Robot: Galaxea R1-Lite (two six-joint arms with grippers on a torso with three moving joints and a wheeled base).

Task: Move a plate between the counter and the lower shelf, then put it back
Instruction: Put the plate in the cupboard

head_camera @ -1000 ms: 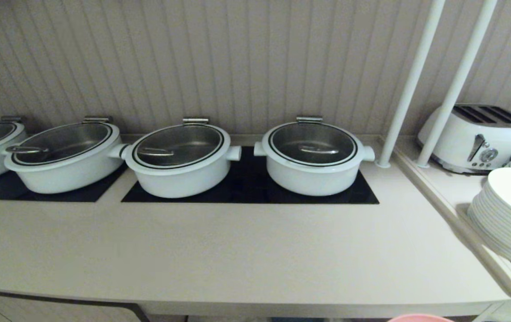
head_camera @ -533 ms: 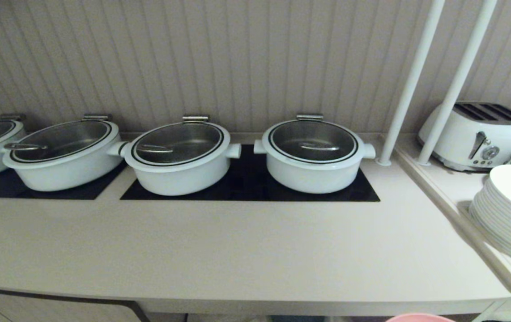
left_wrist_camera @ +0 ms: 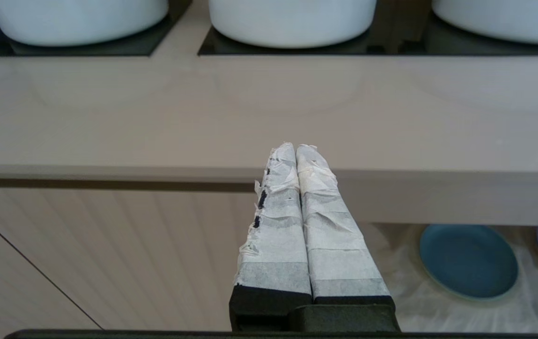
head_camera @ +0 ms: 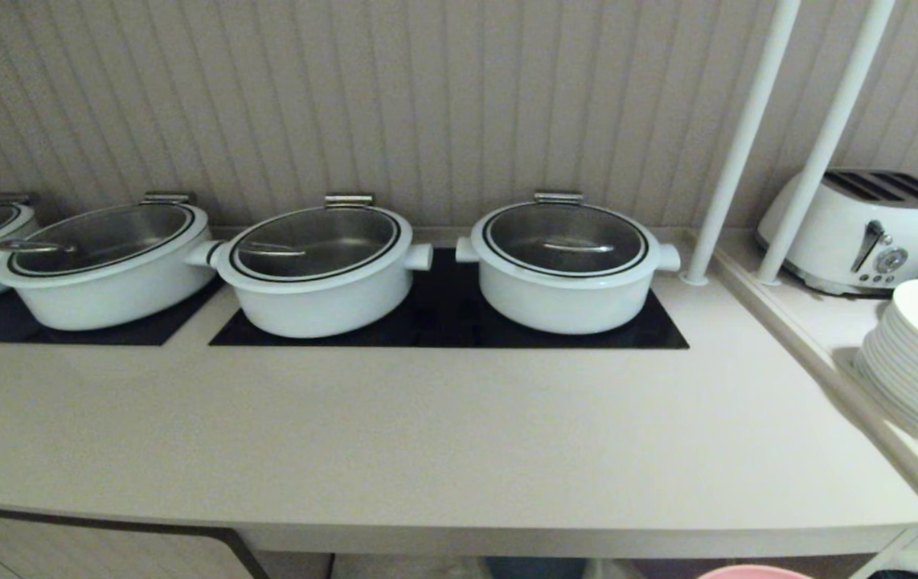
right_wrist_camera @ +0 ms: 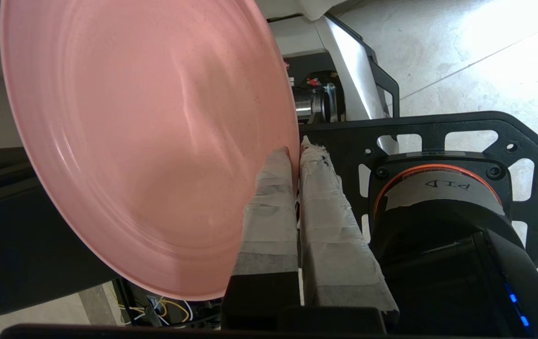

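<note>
My left gripper (left_wrist_camera: 296, 147) has two long tapering fingers wrapped in wrinkled white tape, frayed at one edge where black shows through, set in a black base. My right gripper (right_wrist_camera: 296, 151) has the same taped fingers (right_wrist_camera: 269, 212) on black mounts. Beside it I see a black metal plate (right_wrist_camera: 462, 136) with rounded cut-outs and screws, a black cylindrical joint (right_wrist_camera: 438, 197) ringed in orange with a white label, and small blue lights (right_wrist_camera: 516, 308).
</note>
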